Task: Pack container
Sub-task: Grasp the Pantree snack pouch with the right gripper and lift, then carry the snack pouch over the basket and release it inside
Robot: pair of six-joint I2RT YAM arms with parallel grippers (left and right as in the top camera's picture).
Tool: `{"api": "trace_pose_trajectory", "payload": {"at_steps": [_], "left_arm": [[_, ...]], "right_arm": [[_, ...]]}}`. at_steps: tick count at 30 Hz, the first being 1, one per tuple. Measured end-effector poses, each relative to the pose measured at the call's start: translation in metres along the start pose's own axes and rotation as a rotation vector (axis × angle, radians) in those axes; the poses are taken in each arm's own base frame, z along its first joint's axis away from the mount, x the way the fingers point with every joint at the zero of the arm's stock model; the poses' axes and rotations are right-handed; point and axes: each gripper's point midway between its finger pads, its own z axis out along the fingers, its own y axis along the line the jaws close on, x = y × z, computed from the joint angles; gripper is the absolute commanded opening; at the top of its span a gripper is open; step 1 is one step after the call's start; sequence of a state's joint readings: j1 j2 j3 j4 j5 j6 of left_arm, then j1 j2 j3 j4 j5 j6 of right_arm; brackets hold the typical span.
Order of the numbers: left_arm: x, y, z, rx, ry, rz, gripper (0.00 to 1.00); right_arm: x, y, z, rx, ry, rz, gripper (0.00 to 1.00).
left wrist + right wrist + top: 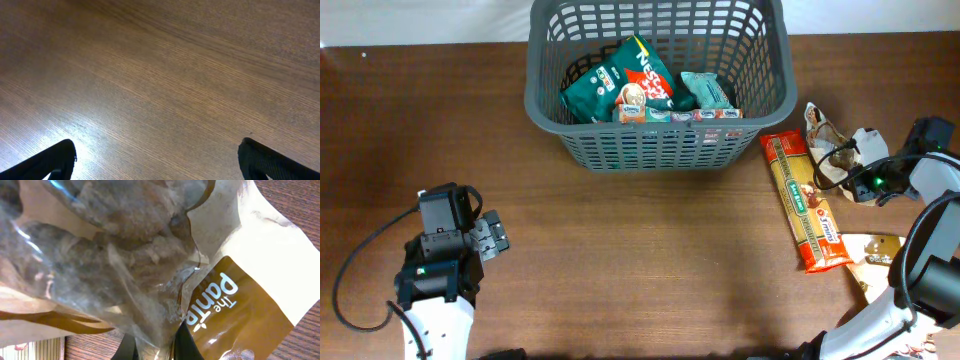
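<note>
Two hands differ: left hand spread apart, right hand pinching pouch; container lies lengthwise left-right.

- The left arm is folded low at the near left. Its tool points right, and the fingers are spread wide apart.
- The right arm curves in from the right edge. Its tool has its fingers pinched narrowly on a packet.

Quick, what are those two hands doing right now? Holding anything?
Left hand: open, holding nothing.
Right hand: closed on the clear-and-brown snack bag.
</note>
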State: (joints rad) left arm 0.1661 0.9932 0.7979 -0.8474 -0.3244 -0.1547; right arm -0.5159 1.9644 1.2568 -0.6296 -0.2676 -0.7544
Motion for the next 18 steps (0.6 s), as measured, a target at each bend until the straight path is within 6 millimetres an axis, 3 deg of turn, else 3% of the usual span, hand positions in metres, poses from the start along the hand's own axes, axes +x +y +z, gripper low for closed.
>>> {"api": "trace_pose_trajectory", "payload": {"at_steps": [7,13,18], "left_arm": [[0.000,0.000,0.000,0.000,0.000,0.000,0.99],[0.000,0.000,0.000,0.000,0.000,0.000,0.99],[-0.001,0.000,0.000,0.001,-0.005,-0.002,0.99]], "right_arm": [[-0.004,0.003,0.000,-0.019,-0.021,0.001,0.04],[-0.010,0.018,0.000,-0.108,-0.062,0.034,0.04],[-0.025,0.024,-0.009,-0.172,-0.099,0.058,0.04]]}}
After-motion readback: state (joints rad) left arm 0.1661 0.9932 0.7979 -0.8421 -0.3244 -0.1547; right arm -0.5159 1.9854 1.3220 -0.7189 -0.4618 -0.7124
